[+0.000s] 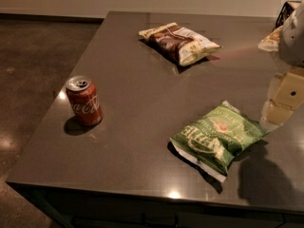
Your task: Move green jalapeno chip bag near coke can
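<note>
The green jalapeno chip bag (218, 139) lies flat at the front right of the bench (142, 94), well apart from the coke can (84, 101), which stands upright near the left edge. By that, the whole move is still to do. The claw (281, 103) hangs just beside the bag's far right corner. It carries nothing, and I cannot tell whether it is open or closed.

Dark grey table (142, 103), glossy concrete floor (33, 65)

Coke can (84, 102): white Coca-Cola script. Green jalapeno chip bag (216, 137): white lettering (inverted, unclear). Pincer (279, 109) beside bag.
</note>
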### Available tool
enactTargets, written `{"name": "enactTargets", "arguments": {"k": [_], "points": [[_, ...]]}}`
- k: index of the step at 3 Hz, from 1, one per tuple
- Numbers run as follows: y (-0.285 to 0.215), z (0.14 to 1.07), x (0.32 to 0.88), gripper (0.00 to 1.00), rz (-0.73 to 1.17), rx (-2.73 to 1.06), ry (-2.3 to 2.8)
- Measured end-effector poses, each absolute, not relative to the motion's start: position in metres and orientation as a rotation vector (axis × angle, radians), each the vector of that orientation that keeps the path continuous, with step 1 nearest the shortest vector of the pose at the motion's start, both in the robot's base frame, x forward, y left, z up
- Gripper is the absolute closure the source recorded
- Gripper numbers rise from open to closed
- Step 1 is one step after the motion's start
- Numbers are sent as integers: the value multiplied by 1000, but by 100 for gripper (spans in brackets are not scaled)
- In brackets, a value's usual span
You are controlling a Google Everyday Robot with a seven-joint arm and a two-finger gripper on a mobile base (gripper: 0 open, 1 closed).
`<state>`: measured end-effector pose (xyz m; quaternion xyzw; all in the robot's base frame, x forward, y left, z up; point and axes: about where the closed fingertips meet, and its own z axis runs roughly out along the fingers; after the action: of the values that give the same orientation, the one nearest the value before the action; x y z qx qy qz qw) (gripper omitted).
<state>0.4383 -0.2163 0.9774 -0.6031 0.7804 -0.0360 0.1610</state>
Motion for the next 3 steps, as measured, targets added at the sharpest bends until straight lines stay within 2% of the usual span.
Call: {"name": "enactTargets", "arguments": {"k": [1, 3], "points": [[-216, 977, 438, 0, -103, -1722, 2228], [-202, 972, 501, 0, -84, -1595, 2214]]}}
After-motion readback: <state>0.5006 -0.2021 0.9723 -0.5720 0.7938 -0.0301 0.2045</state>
